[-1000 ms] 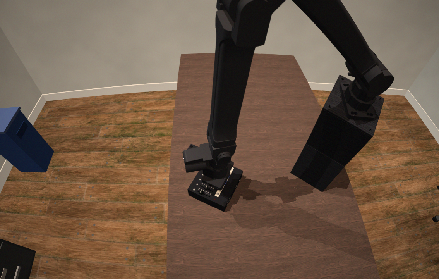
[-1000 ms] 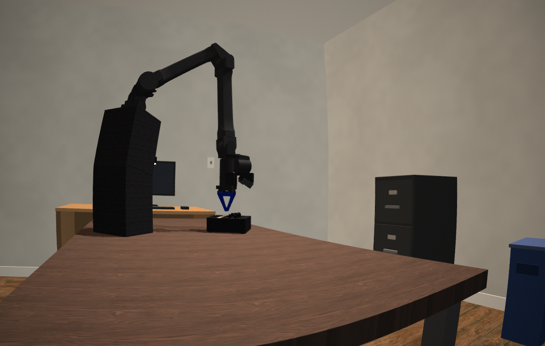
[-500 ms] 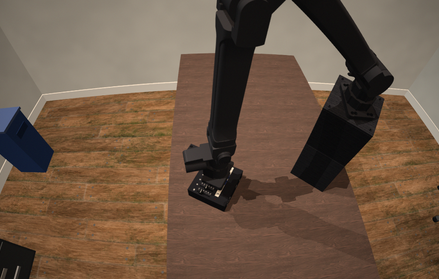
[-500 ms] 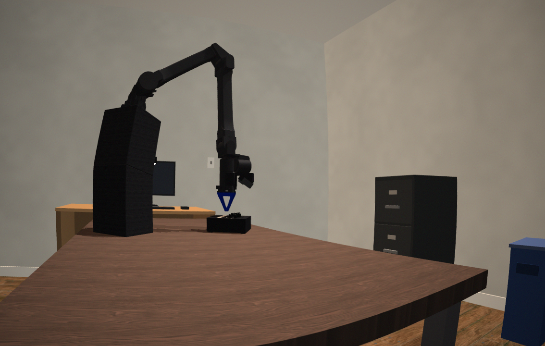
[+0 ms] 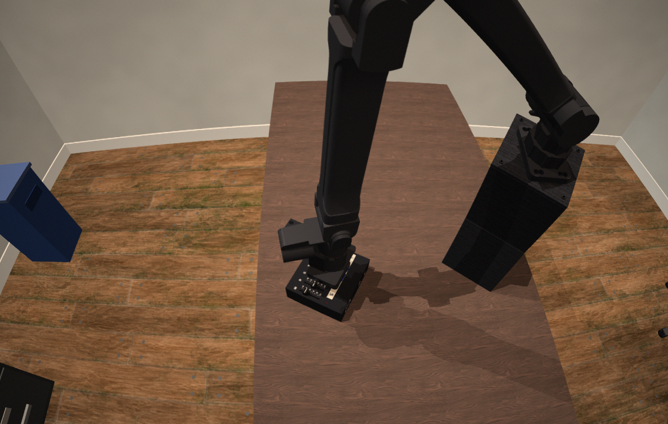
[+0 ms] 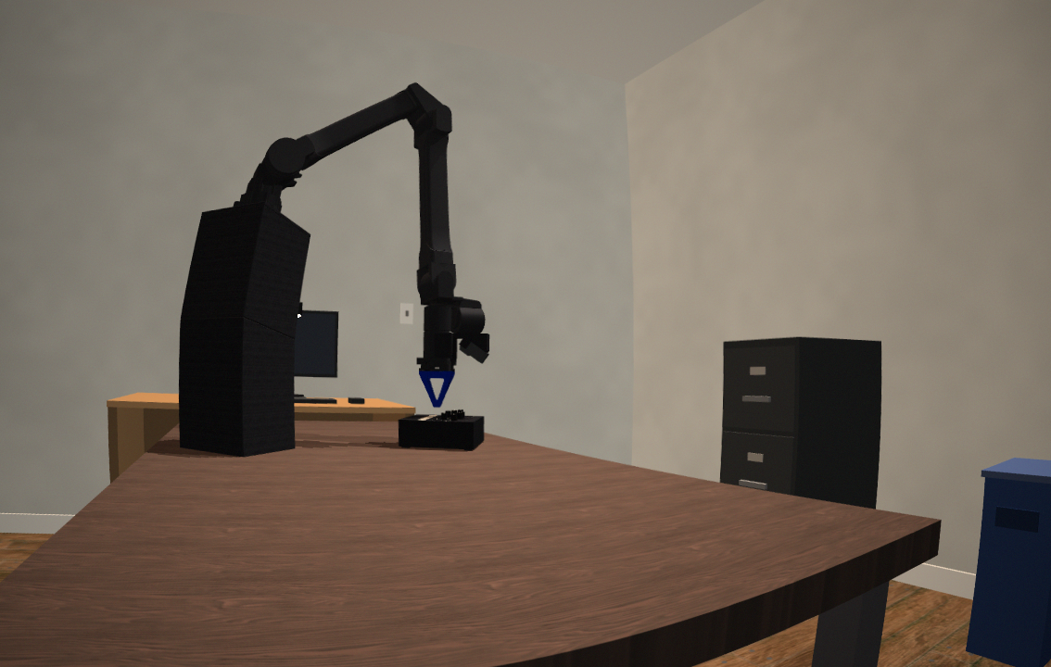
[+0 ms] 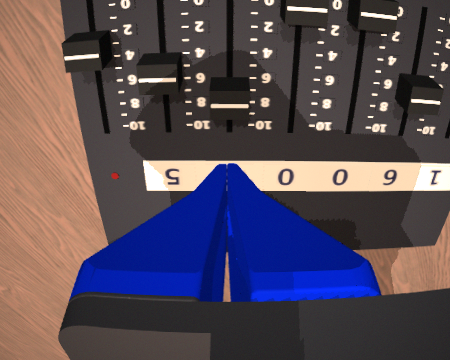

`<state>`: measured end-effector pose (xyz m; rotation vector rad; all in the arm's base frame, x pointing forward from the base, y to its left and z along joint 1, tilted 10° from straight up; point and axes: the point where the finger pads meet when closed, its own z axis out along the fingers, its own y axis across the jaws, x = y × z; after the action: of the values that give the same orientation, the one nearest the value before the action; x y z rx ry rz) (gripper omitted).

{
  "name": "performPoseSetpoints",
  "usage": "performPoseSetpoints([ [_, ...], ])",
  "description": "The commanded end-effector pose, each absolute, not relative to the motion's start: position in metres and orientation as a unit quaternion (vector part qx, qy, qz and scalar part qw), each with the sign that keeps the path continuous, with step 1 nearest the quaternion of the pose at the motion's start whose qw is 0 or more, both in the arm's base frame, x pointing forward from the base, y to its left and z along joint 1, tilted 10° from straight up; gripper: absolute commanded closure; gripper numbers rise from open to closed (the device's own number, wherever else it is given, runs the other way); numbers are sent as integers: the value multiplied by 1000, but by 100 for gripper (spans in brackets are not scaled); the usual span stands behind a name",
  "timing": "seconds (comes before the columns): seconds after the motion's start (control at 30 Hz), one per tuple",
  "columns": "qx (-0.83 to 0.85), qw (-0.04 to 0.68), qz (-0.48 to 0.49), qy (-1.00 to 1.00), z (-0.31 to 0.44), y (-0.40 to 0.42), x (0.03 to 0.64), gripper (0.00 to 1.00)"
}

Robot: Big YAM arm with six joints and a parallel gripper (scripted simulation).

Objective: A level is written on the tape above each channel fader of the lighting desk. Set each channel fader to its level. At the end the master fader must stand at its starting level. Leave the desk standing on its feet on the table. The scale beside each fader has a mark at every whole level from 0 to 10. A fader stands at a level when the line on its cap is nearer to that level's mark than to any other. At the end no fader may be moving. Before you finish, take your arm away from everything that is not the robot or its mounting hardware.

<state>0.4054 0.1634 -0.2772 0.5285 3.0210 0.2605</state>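
The black lighting desk point(image 5: 344, 308) point(image 6: 439, 433) stands flat on the table point(image 5: 404, 343), near its left edge in the top view. The wrist view shows it upside down. The master fader point(image 7: 87, 51) is near 4, channel 6 point(image 7: 160, 70) near 6, channel 5 point(image 7: 229, 94) near 8, channels 4 point(image 7: 305, 7) and 3 point(image 7: 373, 12) near 0, and channel 2 point(image 7: 420, 92) near 8. The tape point(image 7: 319, 176) reads 5 over channel 6 and 0 over channels 4 and 3. My blue gripper point(image 7: 227, 167) point(image 6: 436, 404) is shut and empty, just above the tape at channel 5, hiding that number.
The arm's tall black pedestal point(image 5: 510, 211) point(image 6: 239, 332) stands on the table to the desk's right. A blue bin point(image 5: 20, 211) point(image 6: 1023, 563) and a black filing cabinet point(image 6: 799, 414) stand on the floor beside the table.
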Motion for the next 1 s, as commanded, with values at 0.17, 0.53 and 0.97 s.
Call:
performPoseSetpoints([
  [0.17,173,34,84,981,-278,165,406,100],
  [0.53,173,34,84,981,-279,163,403,100],
  [0.97,173,34,84,981,-279,163,403,100],
])
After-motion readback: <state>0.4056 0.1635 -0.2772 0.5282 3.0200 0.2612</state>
